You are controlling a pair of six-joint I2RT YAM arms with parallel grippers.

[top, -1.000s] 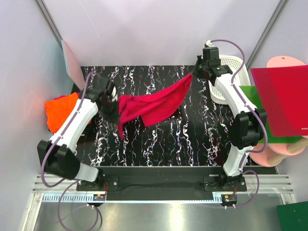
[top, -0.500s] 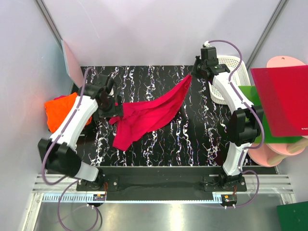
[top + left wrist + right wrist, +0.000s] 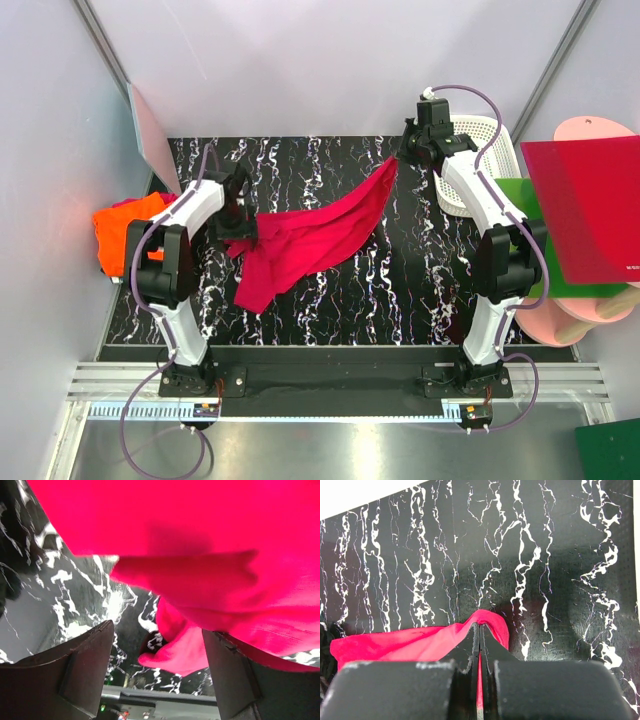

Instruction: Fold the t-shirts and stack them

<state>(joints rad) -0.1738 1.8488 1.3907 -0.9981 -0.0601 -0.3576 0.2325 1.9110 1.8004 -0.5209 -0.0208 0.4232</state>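
The crimson-red t-shirt (image 3: pixel 320 225) stretches diagonally over the black marbled table (image 3: pixel 400 290). Its far right corner is lifted and pinched in my right gripper (image 3: pixel 398 160), which is shut on the cloth (image 3: pixel 420 642) at its fingertips (image 3: pixel 480 628). The shirt's lower left end lies crumpled on the table by my left gripper (image 3: pixel 236 222). That gripper (image 3: pixel 157 672) is open; a loose fold of red cloth (image 3: pixel 175 655) hangs between the spread fingers (image 3: pixel 85 665) without being pinched. The orange t-shirt (image 3: pixel 125 235) lies bunched at the table's left edge.
A white basket (image 3: pixel 490 150) stands behind the right arm. A stiff red board (image 3: pixel 590 210) lies over a green board (image 3: pixel 518 195) and pink discs (image 3: pixel 590 128) at the right. A pale panel (image 3: pixel 148 130) leans at the back left.
My left gripper opened and let go of the shirt's left end, which sagged onto the table. The left gripper came down toward the table. The right gripper kept its hold.
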